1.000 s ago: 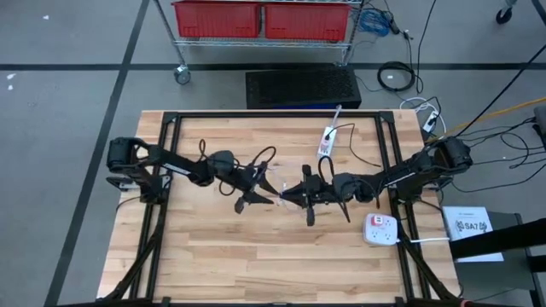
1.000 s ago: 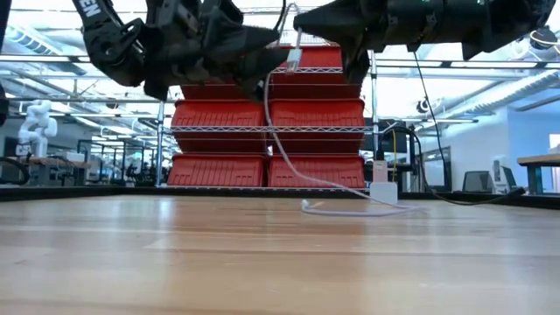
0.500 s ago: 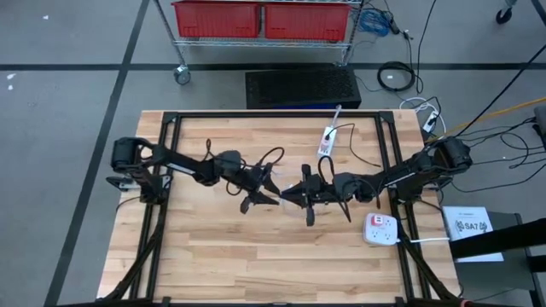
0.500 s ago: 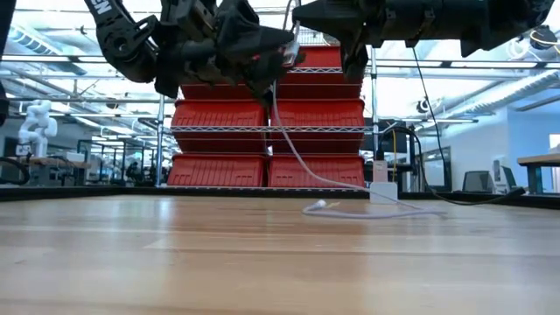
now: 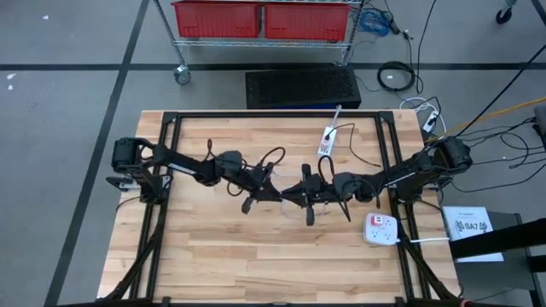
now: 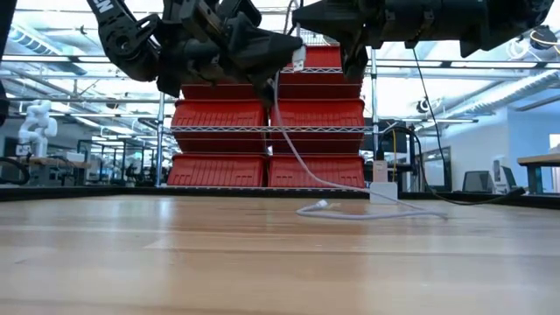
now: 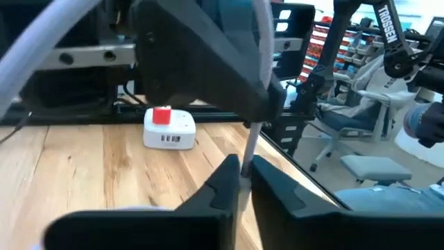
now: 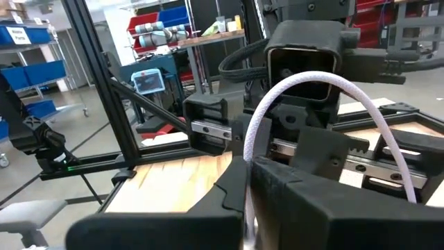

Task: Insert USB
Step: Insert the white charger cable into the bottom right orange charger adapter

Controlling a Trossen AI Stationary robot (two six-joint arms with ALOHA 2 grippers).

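While both arms are meeting over the middle of the table [image 5: 213, 256], the white cable [image 6: 293, 157] is hanging between them, with part of it lying on the wood. The left gripper [image 5: 266, 191] is reaching in from its side with its fingers closed on the cable; its wrist view shows the pale cord pinched in the narrow slot between the two dark fingers [image 7: 215, 187]. The right gripper [image 5: 293, 193] is facing it almost nose to nose, and its own wrist view shows the cable looping up from between its closed fingers, so it too appears clamped on the cord. In the low view the USB plug [image 6: 298, 58] is showing as a small white tip at the gap between the two grippers, with its long axis seemingly running across the line joining the arms. The white power hub [image 5: 381, 228] is sitting on the right edge of the table, well apart from the plug and beside the right arm, so that arm is the nearer one; the coming move is probably a handover between the two grippers over the middle of the table.
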